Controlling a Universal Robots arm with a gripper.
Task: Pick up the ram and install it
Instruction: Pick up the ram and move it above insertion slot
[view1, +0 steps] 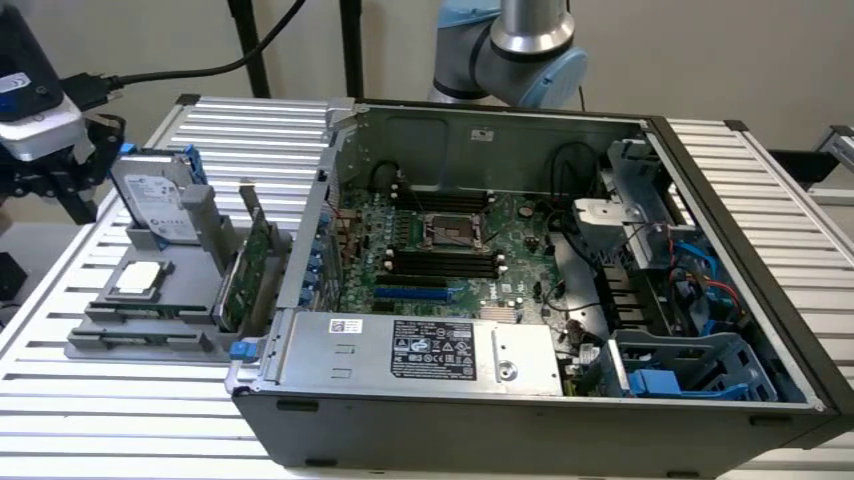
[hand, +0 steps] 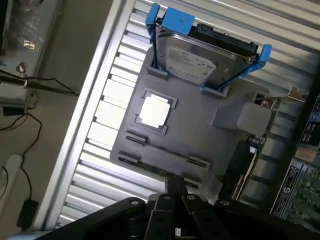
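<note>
— How many drives on the tray?
— One drive, in one blue caddy. One tray, too.
— Chips?
— One processor.
— Cards?
— One card.
— And ram?
— Two sticks, I think; just thin edges, hard to make out.
— The bigger items?
— One case, one power supply, one socket, one arm.
</note>
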